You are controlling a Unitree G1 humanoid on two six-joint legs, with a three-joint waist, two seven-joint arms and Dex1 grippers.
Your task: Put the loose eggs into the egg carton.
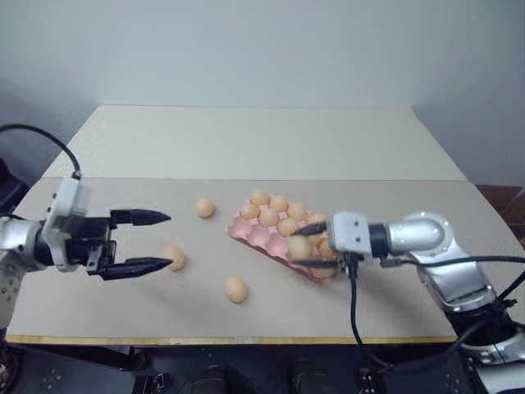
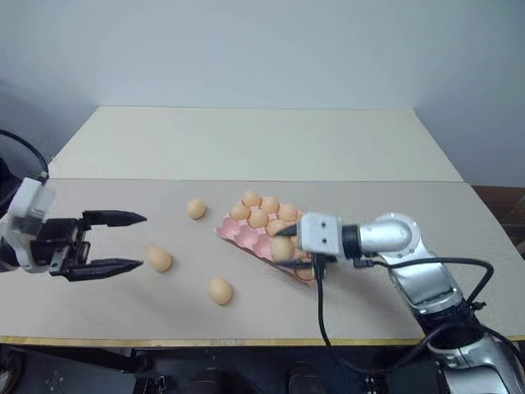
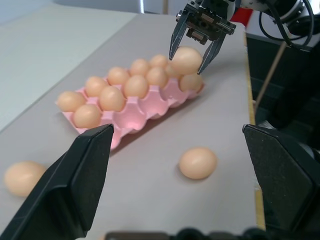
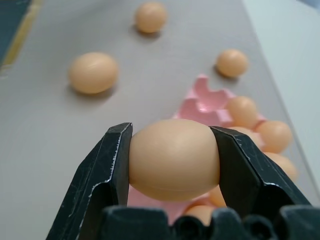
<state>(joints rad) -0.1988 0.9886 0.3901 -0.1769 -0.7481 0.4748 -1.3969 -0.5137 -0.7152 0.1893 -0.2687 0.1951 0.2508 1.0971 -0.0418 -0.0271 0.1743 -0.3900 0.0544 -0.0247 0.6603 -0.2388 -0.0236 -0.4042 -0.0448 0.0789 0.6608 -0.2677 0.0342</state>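
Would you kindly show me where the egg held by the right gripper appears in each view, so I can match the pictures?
Left eye view: held egg, centre-right, over the egg carton.
Right eye view, just right of centre, over the carton.
Left wrist view, upper middle, between the right gripper jaws.
Right wrist view, lower centre, clamped.
Shared landmark: the pink carton.

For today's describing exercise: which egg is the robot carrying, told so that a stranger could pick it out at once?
Start at the pink egg carton on the grey table. Over its right end hangs the right gripper, its two black fingers shut on one tan egg. It alone is lifted clear, while its neighbours sit in cups or lie loose on the table.
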